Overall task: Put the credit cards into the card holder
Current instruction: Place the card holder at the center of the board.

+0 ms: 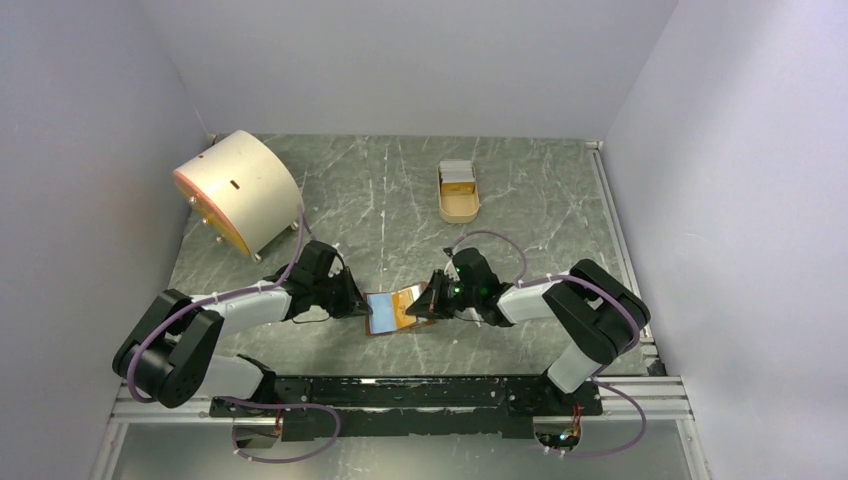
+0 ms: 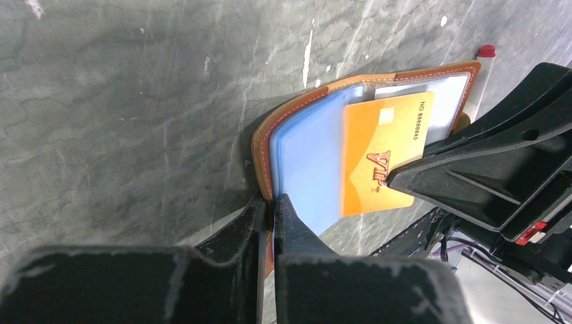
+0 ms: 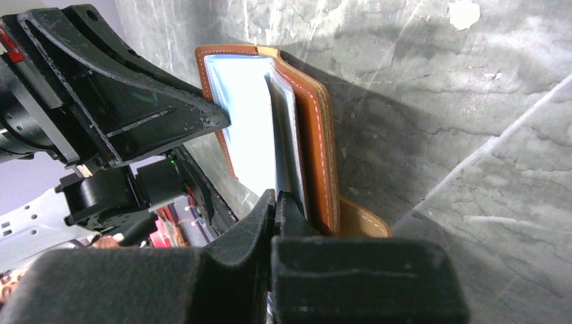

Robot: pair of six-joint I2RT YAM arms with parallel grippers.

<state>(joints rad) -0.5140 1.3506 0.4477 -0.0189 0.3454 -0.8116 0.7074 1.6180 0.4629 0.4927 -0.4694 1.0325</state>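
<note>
So the robot's right in the middle of the insert step here. The card holder (image 2: pixel 303 158) is held open between the two arms, with the light blue lining showing. The left gripper (image 2: pixel 271 206) is pinched tight on the brown leather edge of one flap, basically acting as the vise. The right gripper (image 3: pixel 275 202) has its jaws closed on an orange credit card (image 2: pixel 378 155) with VIP printed on it. That card lies across the blue inside, with its far end over the clear window pocket. Can't tell from these angles whether it's actually gone into a slot or is just sitting on top of the lining. Next move looks like a fiddly one. The right arm probably needs to get the card's leading edge lined up with a pocket mouth and slide it in flat. It shouldn't let go until the card is seated deep enough to stay put. Meanwhile the left side has to keep that flap from folding or twisting, or the pocket will close up. There's more to do too, by the look of it. A few pale cards (image 1: pixel 457 175) sit in the tan tray (image 1: pixel 459 210) at the far side of the table (image 1: pixel 380 200), well apart from the action.
</note>
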